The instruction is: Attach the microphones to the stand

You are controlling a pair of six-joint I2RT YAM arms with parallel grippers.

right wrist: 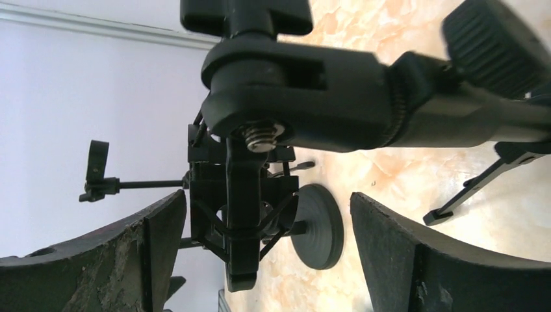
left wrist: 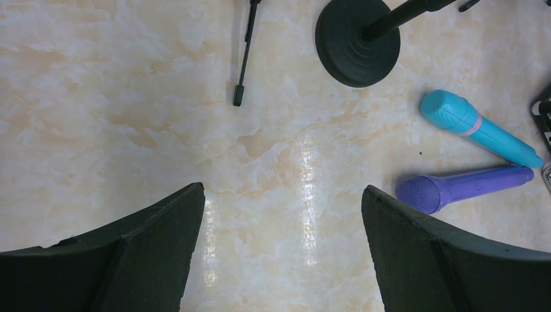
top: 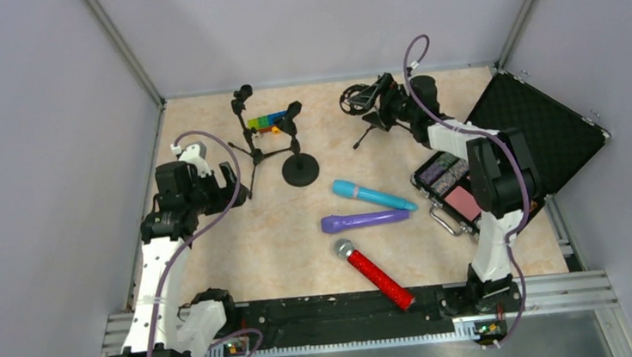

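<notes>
Three microphones lie on the table: a light-blue one (top: 373, 195), a purple one (top: 364, 220) and a glittery red one with a silver head (top: 374, 273). The blue (left wrist: 477, 127) and purple (left wrist: 461, 188) ones show at the right of the left wrist view. A round-base stand (top: 299, 167) and a tripod stand (top: 247, 124) are at the back left. A tripod stand with a shock mount (top: 371, 105) is at the back right. My left gripper (left wrist: 282, 195) is open and empty over bare table. My right gripper (right wrist: 268, 201) is open, with the shock mount (right wrist: 240, 195) close before its fingers.
An open black case (top: 541, 124) lies at the right, with a make-up palette (top: 451, 186) in its near half. Coloured blocks (top: 266, 122) sit behind the stands. Grey walls close in the table on three sides. A tripod leg (left wrist: 243, 58) reaches toward my left gripper.
</notes>
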